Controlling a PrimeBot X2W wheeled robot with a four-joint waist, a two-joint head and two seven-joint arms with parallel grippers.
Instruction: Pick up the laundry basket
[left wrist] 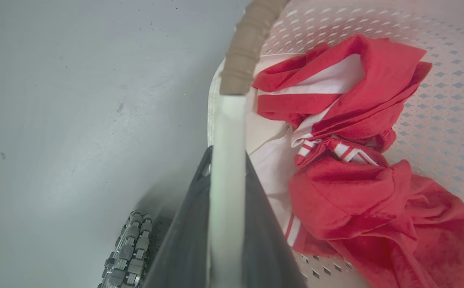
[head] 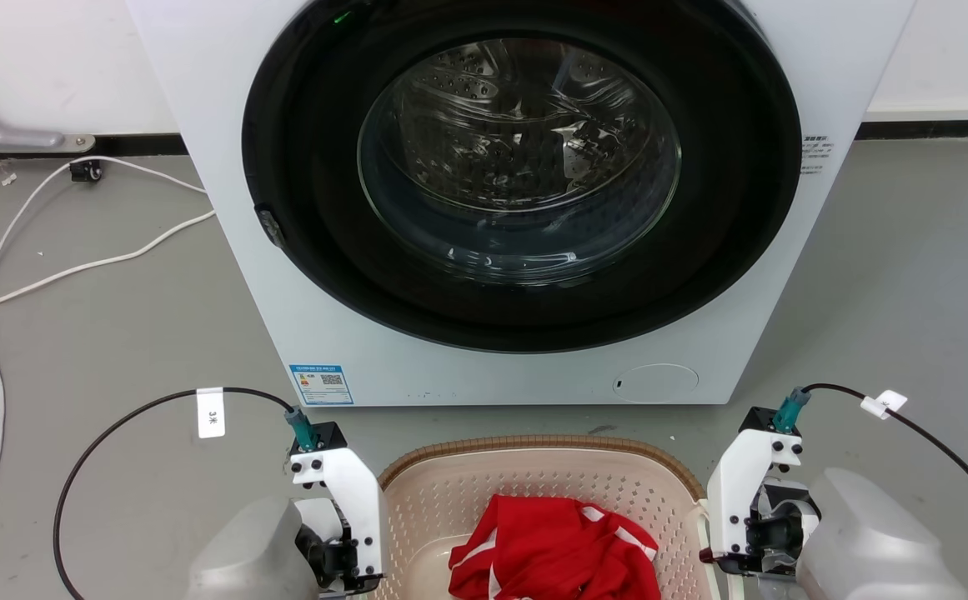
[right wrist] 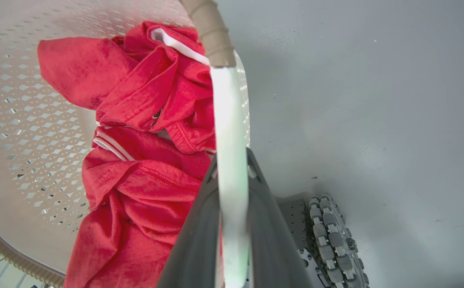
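We see a white washing machine [head: 484, 367] on the grey floor [head: 909, 275], its round glass door [head: 519, 158] shut, with a blue label [head: 321, 385] low on its front (print too small to read). A white cable [head: 75, 267] trails to its left; a crumpled red-and-white garment [head: 554, 550] lies nearer us.

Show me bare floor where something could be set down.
Widest: grey floor right of the washing machine, up to the black cable. Left floor is crossed by white cords. Crowded: the narrow strip between machine and laundry basket.

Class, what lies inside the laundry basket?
Inside the laundry basket lies a crumpled red garment with white stripes. The cloth hides the basket floor beneath it, so anything underneath cannot be seen.
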